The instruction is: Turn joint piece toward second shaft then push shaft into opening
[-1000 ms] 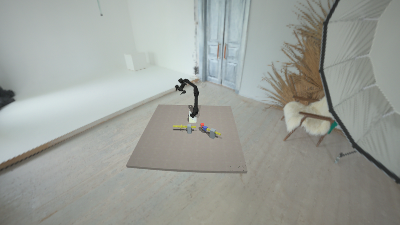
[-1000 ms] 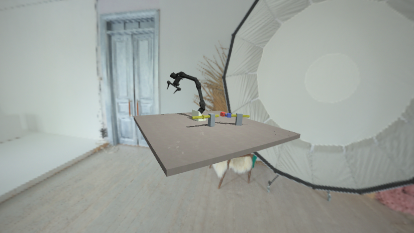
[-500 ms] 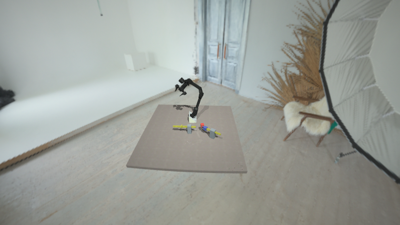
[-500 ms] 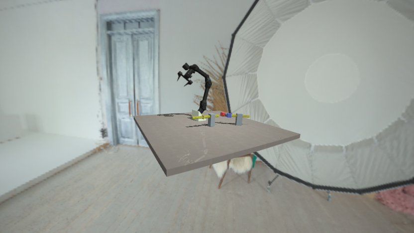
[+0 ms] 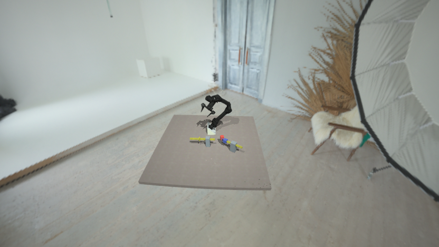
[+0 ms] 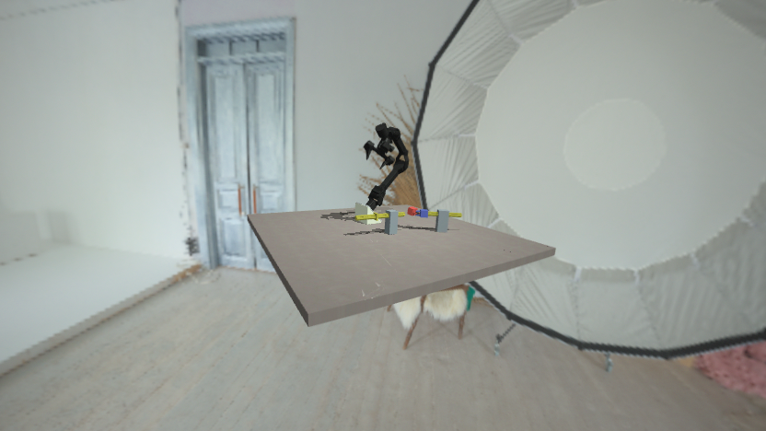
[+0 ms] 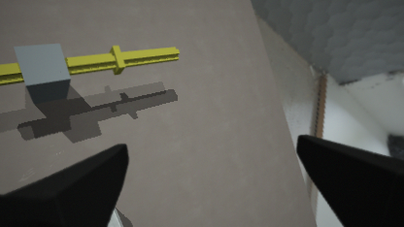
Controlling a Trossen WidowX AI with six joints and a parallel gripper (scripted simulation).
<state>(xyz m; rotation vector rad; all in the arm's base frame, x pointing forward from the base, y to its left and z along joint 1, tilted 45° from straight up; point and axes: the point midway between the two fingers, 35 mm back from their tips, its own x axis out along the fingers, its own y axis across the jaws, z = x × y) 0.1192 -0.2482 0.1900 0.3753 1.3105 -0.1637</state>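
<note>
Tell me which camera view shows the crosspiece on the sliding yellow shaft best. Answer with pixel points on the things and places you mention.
The wrist view: the crosspiece (image 5: 199, 139) (image 6: 377, 216) (image 7: 117, 59) appears large there, unobstructed, between the grey block (image 5: 207, 141) (image 6: 391, 222) (image 7: 43, 65) and the shaft's free end. The top and exterior views also show it, but only as a tiny yellow bump.
</note>
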